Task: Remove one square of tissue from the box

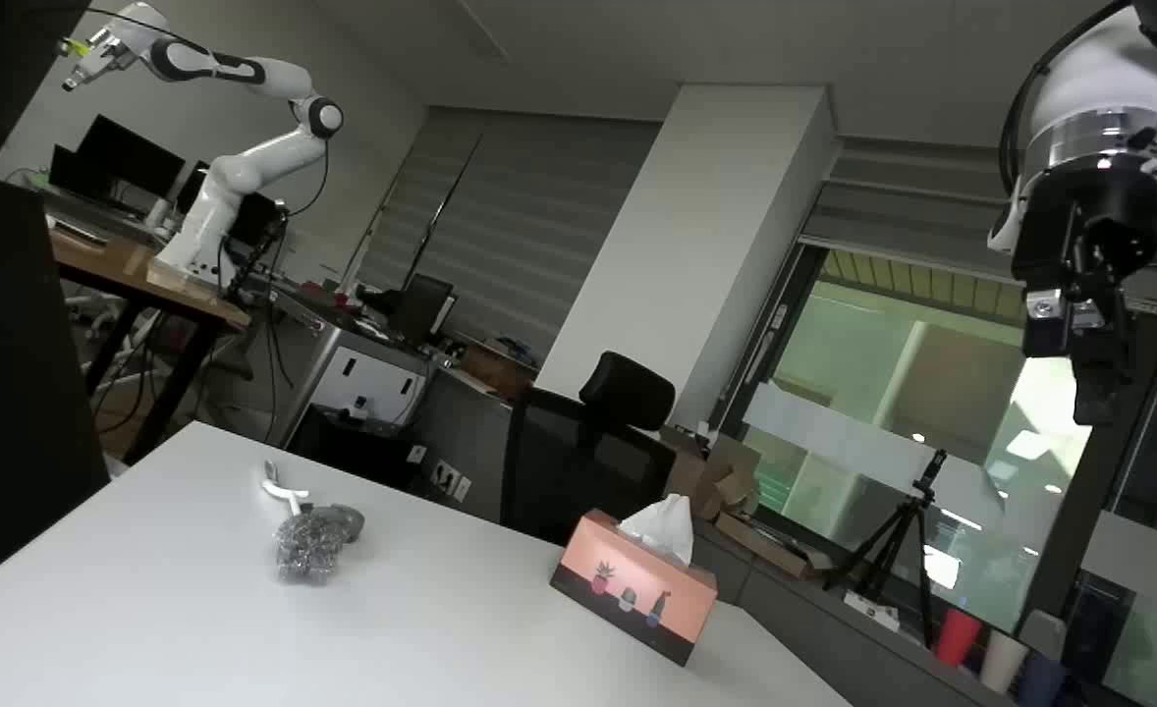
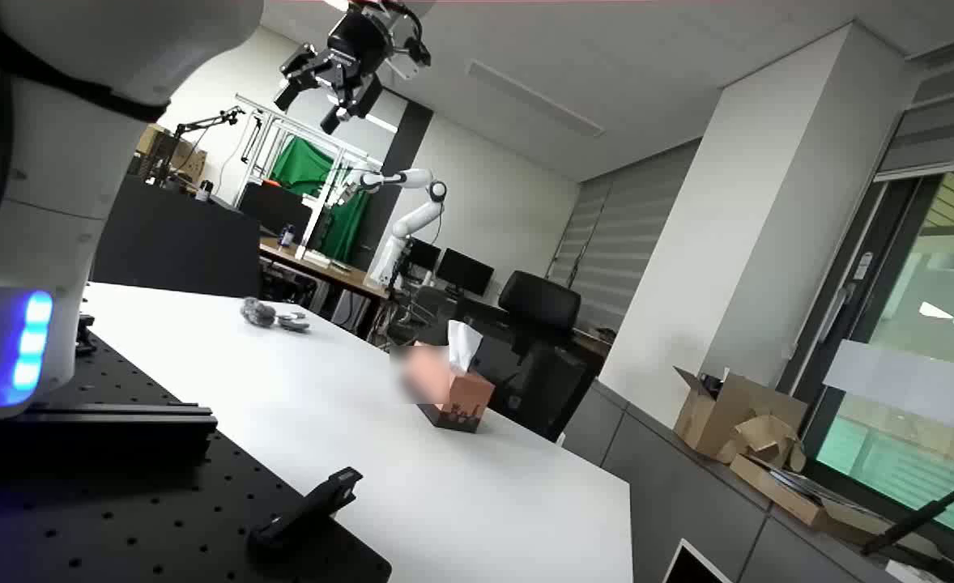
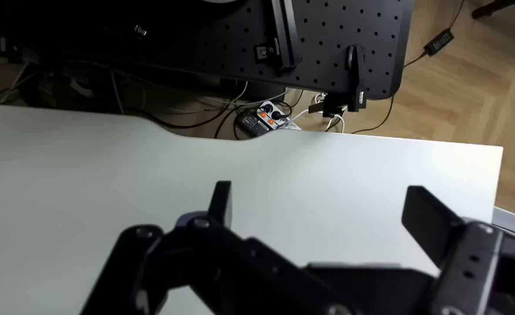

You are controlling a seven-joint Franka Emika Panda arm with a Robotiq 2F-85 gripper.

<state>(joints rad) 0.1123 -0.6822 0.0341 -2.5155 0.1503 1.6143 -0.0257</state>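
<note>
The tissue box is pink with a dark base and small plant pictures. It stands on the white table near its far edge, and also shows in an exterior view, partly blurred. A white tissue sticks up from its top slot, also seen in an exterior view. My gripper is high above the table, well apart from the box, and shows in an exterior view too. In the wrist view the gripper has its fingers wide apart with nothing between them. The box is out of the wrist view.
A grey fuzzy bundle with a white-handled item lies on the white table. A black perforated plate with a black lever piece borders the table at the robot's base. A black chair stands behind the table.
</note>
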